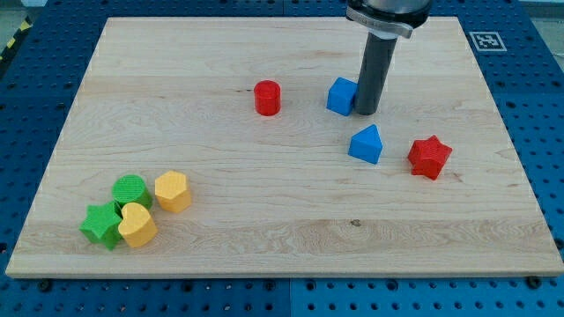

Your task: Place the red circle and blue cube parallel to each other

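Wooden and pale, the desk (291,202) fills most of the camera view, lying on a blue perforated base (26,114). My rig carries no jawed end effector, so there is nothing to call apart, together or clamped; it ends in a straight dark rod, and my tip (366,112) is down on the desk surface in the upper middle of the view.

My tip sits right against the view's right side of the blue cube (341,96); I see no gap between them. The red circle (267,97), a short upright cylinder, stands to the view's left of the blue cube, apart from it, at roughly the same height in the view. Bare wood lies between the two.

Below my tip, toward the view's bottom, is a blue triangular block (366,144), near but not touching the rod. Just to the view's right of that is a red star-shaped block (429,157), separate from it.

Well away, at the view's lower left, four blocks cluster together: a green round block (130,190), a green star (101,225), a yellow heart (137,225) and a yellow block (173,191) that looks six-sided. A black-and-white marker (486,40) sits at the desk's top right corner.
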{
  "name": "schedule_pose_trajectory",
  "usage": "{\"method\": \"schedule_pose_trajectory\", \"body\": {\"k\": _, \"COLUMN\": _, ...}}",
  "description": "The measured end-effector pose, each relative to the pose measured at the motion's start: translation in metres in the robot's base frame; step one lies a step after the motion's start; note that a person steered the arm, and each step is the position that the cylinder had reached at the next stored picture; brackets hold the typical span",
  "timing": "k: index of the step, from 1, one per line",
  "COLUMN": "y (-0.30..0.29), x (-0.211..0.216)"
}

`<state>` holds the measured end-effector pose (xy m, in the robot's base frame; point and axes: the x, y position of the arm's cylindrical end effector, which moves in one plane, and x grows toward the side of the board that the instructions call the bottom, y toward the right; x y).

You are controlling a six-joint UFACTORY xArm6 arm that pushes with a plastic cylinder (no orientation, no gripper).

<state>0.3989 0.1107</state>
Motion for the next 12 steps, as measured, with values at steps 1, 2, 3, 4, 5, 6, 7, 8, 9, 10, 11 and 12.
{"method": "schedule_pose_trajectory", "body": {"k": 1, "y": 0.000, "x": 0.007}}
{"method": "schedule_pose_trajectory", "body": {"k": 2, "y": -0.003, "x": 0.040}}
{"method": "schedule_pose_trajectory", "body": {"k": 3, "y": -0.028, "x": 0.042}}
{"method": "schedule_pose_trajectory", "body": {"k": 4, "y": -0.073, "x": 0.042}}
{"method": "schedule_pose_trajectory", "body": {"k": 5, "y": -0.115, "x": 0.040}}
{"method": "schedule_pose_trajectory", "body": {"k": 6, "y": -0.121, "x": 0.038}}
{"method": "schedule_pose_trajectory", "body": {"k": 7, "y": -0.136, "x": 0.016}}
{"method": "schedule_pose_trajectory", "body": {"k": 8, "y": -0.154, "x": -0.002}}
{"method": "schedule_pose_trajectory", "body": {"k": 9, "y": -0.164, "x": 0.001}}
{"method": "schedule_pose_trajectory", "body": {"k": 10, "y": -0.150, "x": 0.015}}
{"method": "schedule_pose_trajectory", "body": {"k": 11, "y": -0.117, "x": 0.016}}
{"method": "schedule_pose_trajectory", "body": {"k": 12, "y": -0.080, "x": 0.016}}
